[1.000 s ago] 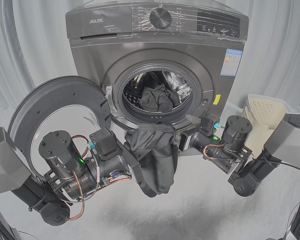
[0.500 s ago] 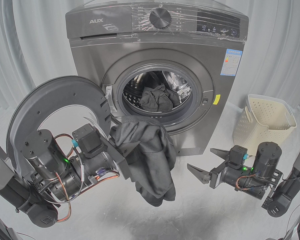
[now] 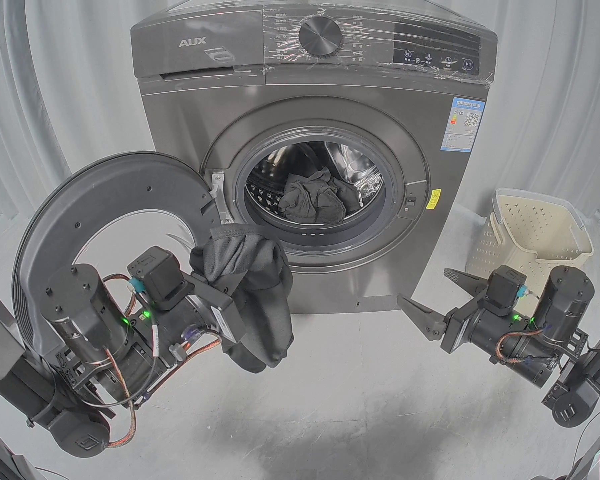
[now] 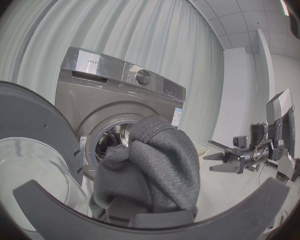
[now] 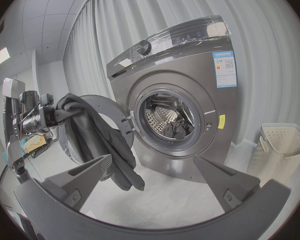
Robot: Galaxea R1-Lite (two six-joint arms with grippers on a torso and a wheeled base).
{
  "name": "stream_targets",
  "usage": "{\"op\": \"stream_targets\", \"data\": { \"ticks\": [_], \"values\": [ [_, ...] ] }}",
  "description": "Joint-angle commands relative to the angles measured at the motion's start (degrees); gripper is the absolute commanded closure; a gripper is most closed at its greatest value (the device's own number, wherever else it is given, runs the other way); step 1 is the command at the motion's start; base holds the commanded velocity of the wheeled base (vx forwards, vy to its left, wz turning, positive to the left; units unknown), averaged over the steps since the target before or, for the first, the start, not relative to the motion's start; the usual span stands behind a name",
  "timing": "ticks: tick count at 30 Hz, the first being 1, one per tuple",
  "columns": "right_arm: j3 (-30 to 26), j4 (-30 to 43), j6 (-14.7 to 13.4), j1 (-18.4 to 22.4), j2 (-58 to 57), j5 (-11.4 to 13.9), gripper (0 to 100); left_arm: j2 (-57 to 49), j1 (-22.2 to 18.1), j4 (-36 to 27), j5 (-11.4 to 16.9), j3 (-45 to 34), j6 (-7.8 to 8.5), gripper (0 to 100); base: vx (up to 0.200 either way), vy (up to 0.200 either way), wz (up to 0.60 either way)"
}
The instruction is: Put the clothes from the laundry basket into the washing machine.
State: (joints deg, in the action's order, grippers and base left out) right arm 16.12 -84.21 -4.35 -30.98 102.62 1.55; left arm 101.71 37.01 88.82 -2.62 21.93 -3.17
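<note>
Two dark pieces of clothing showed how far the job had got. One, a dark bundle point(image 3: 313, 200), already lay in the drum point(image 3: 273, 168) of the washing machine point(image 3: 200, 108) and could be seen through the open mouth. The other, a dark knitted garment point(image 3: 250, 281), hung from the left gripper point(image 3: 228, 305). Its jaws were closed on the upper folds, and the rest draped down clear of the floor point(image 3: 353, 395).

The garment was held to the near left of the mouth, just in front of the open door point(image 3: 100, 188). The door stood swung out to the left, which left the opening free. Gripped from the top and off the floor, the garment would probably go in without dragging, though its loose tail could catch on the door rim.

The right gripper point(image 3: 439, 298) hung low on the right, well apart from the cloth, with its jaws spread wide and holding nothing. It sat near the cream laundry basket point(image 3: 540, 235), which stood on the floor to the right of the machine, likely to keep each fetch short. The step in hand looked like carrying this garment to the drum.
</note>
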Motion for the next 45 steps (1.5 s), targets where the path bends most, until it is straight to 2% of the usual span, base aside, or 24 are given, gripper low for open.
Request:
{"op": "stream_targets", "data": {
  "ticks": [1,7,10,15,22,24,31,40,45],
  "values": [
    [0.7,0.0,-0.1,1.2,-0.8,0.1,0,0.9,0.1,-0.1,-0.8,-1.2,0.62,100,0.0,0.0,0.0],
    [0.8,0.0,-0.1,1.5,-0.5,0.1,0,4.9,1.5,0.1,-1.6,-1.5,1.59,100,0.0,0.0,0.0],
    [0.8,0.0,-0.1,1.4,-0.7,0.1,0,7.5,2.9,0.1,-2.1,-1.1,1.59,100,0.0,0.0,0.0],
    [1.2,0.0,-0.1,1.4,-0.8,0.0,0,8.8,2.5,0.1,-2.9,0.7,1.15,100,0.08,0.0,0.0],
    [1.3,0.0,-0.1,0.5,-0.8,-0.1,0,9.3,2.5,0.2,-3.0,0.7,0.97,100,0.2,0.0,0.0],
    [1.6,0.0,-0.1,0.5,-0.8,-0.2,0,9.7,2.5,0.2,-3.3,0.1,1.41,100,0.0,0.0,0.0],
    [1.6,-0.1,-0.1,0.7,-0.6,-0.1,0,10.0,2.9,0.2,-3.2,0.0,1.15,100,0.0,0.0,0.0],
    [2.1,-0.1,-0.1,0.5,-0.8,-0.3,0,10.0,2.9,0.2,-3.2,0.1,1.06,100,0.2,0.0,0.0],
    [2.1,-0.1,-0.1,0.4,-0.8,-0.3,0,9.9,2.8,0.2,-3.2,-0.3,0.88,100,0.0,0.0,0.0]
  ]
}}
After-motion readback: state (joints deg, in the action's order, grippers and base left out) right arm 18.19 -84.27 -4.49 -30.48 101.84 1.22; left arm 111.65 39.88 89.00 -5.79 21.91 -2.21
